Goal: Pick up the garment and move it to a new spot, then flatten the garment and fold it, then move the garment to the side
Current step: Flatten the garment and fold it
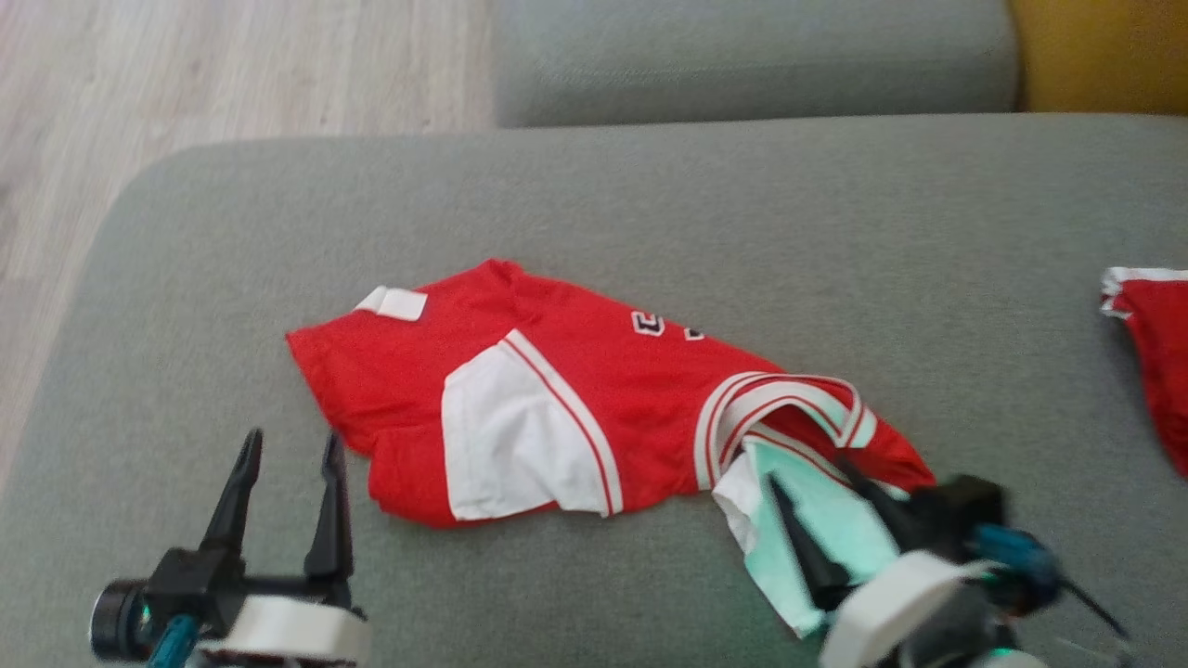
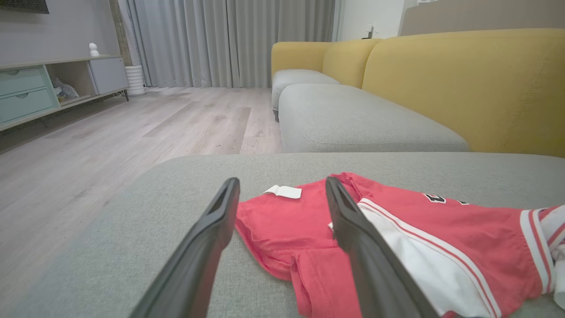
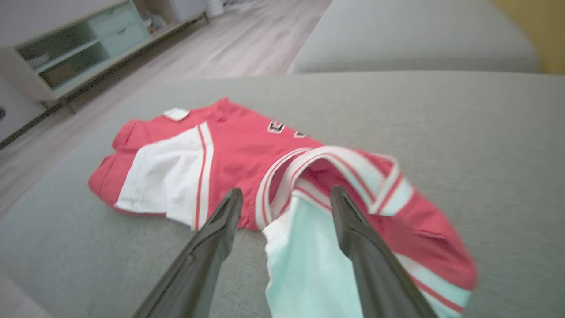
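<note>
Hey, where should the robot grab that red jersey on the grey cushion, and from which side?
Probably the striped trim: it stands up as an open loop off the red jersey, a raised edge to pinch. Come from the near right side, where the right gripper hangs with open jaws.

Grey seat (image 1: pixel 650 186): flat fabric pad with a rounded corner. Second grey pad (image 2: pixel 353 119) sits just beyond it, with a narrow gap between. Yellow backrest (image 2: pixel 463 88) runs along the seat's right side and on past the second pad. Pale plank floor (image 2: pixel 132 132) left of the seat. Across the floor from the seat is a low cabinet (image 2: pixel 26 88) with mint drawers, an open shelf and a small white figure (image 2: pixel 93 49) on top. Grey curtains (image 2: pixel 229 39) far beyond the seat, white ribbed cylinder (image 2: pixel 134 80) at their foot. White wall (image 2: pixel 366 17) right of the curtains. Light is soft and even.
</note>
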